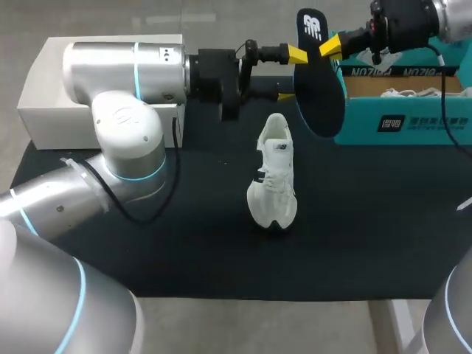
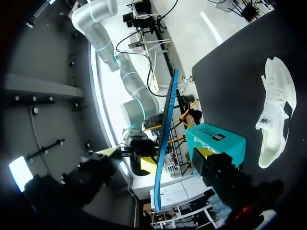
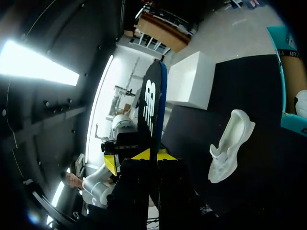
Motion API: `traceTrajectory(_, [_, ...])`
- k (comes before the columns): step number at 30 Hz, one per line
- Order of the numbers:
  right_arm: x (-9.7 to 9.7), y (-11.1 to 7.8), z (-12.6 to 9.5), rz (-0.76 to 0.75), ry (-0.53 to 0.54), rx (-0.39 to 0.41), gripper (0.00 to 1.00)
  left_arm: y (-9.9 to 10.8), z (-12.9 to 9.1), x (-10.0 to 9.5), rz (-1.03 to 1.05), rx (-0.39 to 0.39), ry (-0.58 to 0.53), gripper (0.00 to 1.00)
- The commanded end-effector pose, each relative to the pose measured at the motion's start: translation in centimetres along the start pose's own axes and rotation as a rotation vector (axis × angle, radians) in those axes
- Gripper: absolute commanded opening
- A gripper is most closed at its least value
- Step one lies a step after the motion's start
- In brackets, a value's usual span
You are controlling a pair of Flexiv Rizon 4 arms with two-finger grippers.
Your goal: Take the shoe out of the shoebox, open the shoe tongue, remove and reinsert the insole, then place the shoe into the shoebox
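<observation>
The right end effector (image 1: 330, 46) clamps the insole (image 1: 318, 92) upright, and the left end effector (image 1: 291, 74) stands wide astride it. The shoe (image 1: 273, 177) lies lengthwise just below.

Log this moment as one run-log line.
step: insole out | right jaws: shut on insole, held aloft | left jaws: open, insole between | sneaker: on mat, outside shoebox

1. Shoes: one white shoe (image 1: 273, 177) in plain sight on the table (image 1: 147, 243).
2. Insoles: one dark insole (image 1: 318, 92).
3. Boxes: two, a teal shoebox (image 1: 405, 122) and a white box (image 1: 40, 99).
4. One white item (image 1: 402, 93) lies inside the shoebox, too hidden to identify.
5. Arms: two, the left arm (image 1: 125, 133) and the right arm (image 1: 413, 22).
6. Pincers: two, the left pincer (image 1: 292, 74) and the right pincer (image 3: 151, 155).
</observation>
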State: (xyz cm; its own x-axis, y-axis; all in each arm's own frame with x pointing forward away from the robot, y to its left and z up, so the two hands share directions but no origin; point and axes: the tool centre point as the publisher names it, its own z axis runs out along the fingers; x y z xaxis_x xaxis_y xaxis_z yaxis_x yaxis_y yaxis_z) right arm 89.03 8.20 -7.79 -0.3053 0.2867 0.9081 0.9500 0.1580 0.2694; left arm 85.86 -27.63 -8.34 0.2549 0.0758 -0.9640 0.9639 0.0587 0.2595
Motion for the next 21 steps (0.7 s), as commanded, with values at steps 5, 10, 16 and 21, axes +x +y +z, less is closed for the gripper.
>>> traceTrajectory(5, [-1.0,1.3,-0.4,0.055,-0.016,0.031,0.00,-0.6,1.7,1.0,0.000,-0.007,-0.008,0.83])
traceTrajectory(10, [-1.3,2.0,-0.3,0.073,-0.021,-0.034,0.00,-1.0,2.2,1.3,0.012,-0.013,0.001,0.68])
traceTrajectory(16, [-1.3,1.9,-0.1,0.077,-0.029,-0.044,0.00,-1.0,2.4,1.5,0.020,-0.032,0.000,0.24])
traceTrajectory(21, [-1.3,1.5,0.1,0.085,-0.028,-0.036,0.00,-1.0,2.3,1.6,0.035,-0.042,0.012,0.00])
